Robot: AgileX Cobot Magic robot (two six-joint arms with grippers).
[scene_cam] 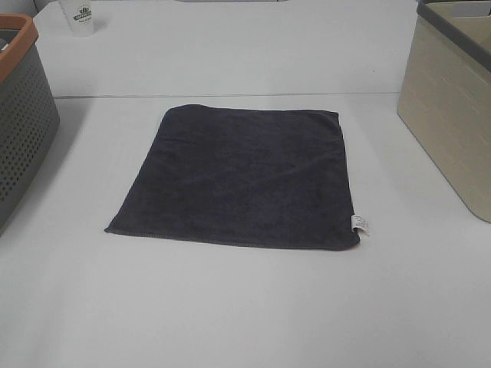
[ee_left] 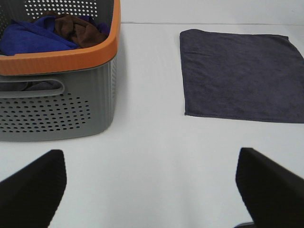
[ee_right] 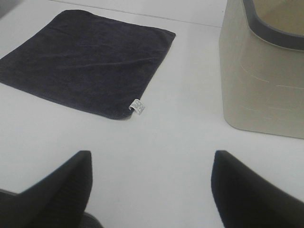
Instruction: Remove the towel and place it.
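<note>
The dark charcoal towel (scene_cam: pixel 242 176) lies flat and spread out on the white table, its small white tag (scene_cam: pixel 359 224) at the near right corner. It also shows in the left wrist view (ee_left: pixel 240 76) and in the right wrist view (ee_right: pixel 85 59), with the tag (ee_right: pixel 137 106) visible there. My left gripper (ee_left: pixel 152 190) is open and empty, above bare table between the grey basket and the towel. My right gripper (ee_right: pixel 149 190) is open and empty, above bare table near the tagged corner and the beige bin. Neither gripper appears in the exterior high view.
A grey perforated basket with an orange rim (scene_cam: pixel 19 107) stands at the left; it holds blue and brown cloths (ee_left: pixel 52 31). A beige bin with a dark rim (scene_cam: pixel 453 100) stands at the right. A white cup (scene_cam: pixel 78 17) stands at the far left back.
</note>
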